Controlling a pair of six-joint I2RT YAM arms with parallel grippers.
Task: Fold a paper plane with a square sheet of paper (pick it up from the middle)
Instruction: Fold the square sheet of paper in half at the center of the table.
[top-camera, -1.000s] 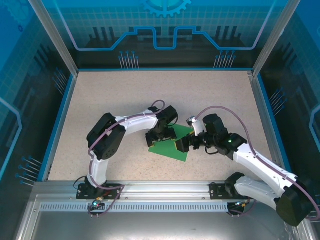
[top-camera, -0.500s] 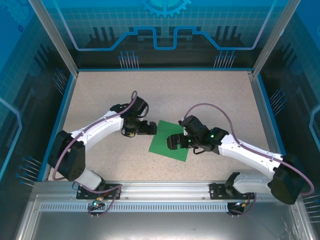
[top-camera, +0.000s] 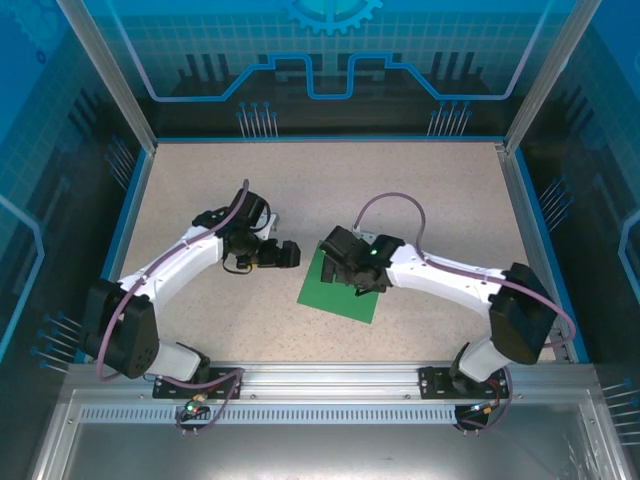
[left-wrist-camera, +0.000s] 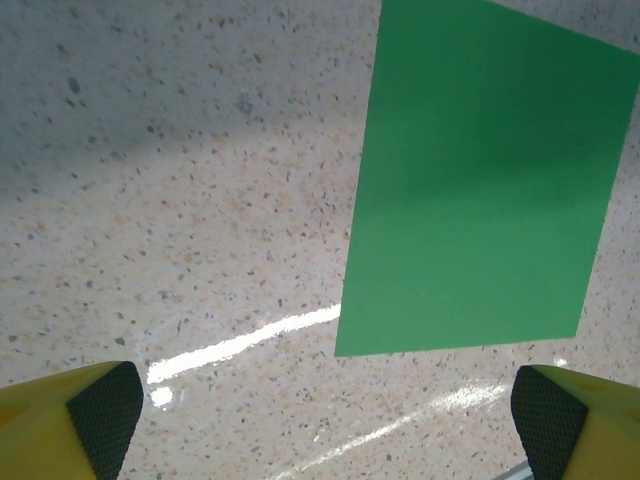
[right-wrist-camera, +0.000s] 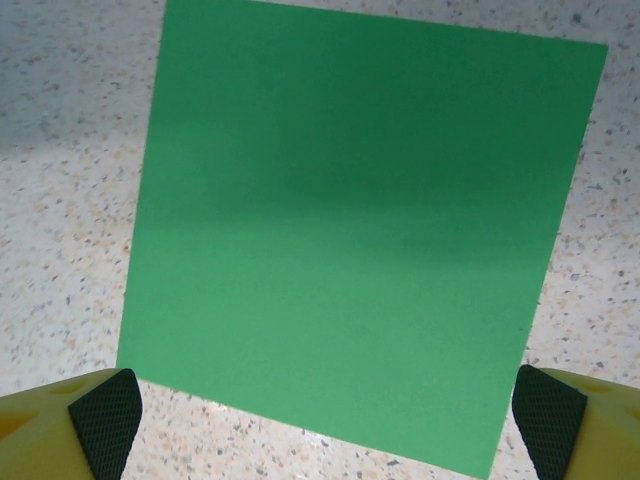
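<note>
Now | speckled table (top-camera: 420, 190) (blue walls (top-camera: 330, 60)) | sheet (right-wrist-camera: 350, 230) flat | left claw (left-wrist-camera: 322, 415), right claw (right-wrist-camera: 327, 420): agape, empty

Speckled beige table (top-camera: 200, 180), blue-rimmed.
A green square sheet of paper (top-camera: 335, 298) lies flat on it, just off centre toward 5 o'clock, skewed to the rim.

Paper (right-wrist-camera: 350, 230): bright green, plain.
Table (top-camera: 200, 190): beige, dark-speckled, white glare streaks; edge strip (top-camera: 118, 240) blue.
Left gripper (left-wrist-camera: 320, 415), right gripper (right-wrist-camera: 325, 415): yellow fingers (left-wrist-camera: 35, 430), black cross-hatched pads (left-wrist-camera: 105, 415).
Arms (top-camera: 190, 262): white, black joints; cables (top-camera: 392, 197) purple-grey.
Walls (top-camera: 330, 40): blue, light-blue circuit-line and grid pattern.
Near rail (top-camera: 320, 375): silver.
</note>
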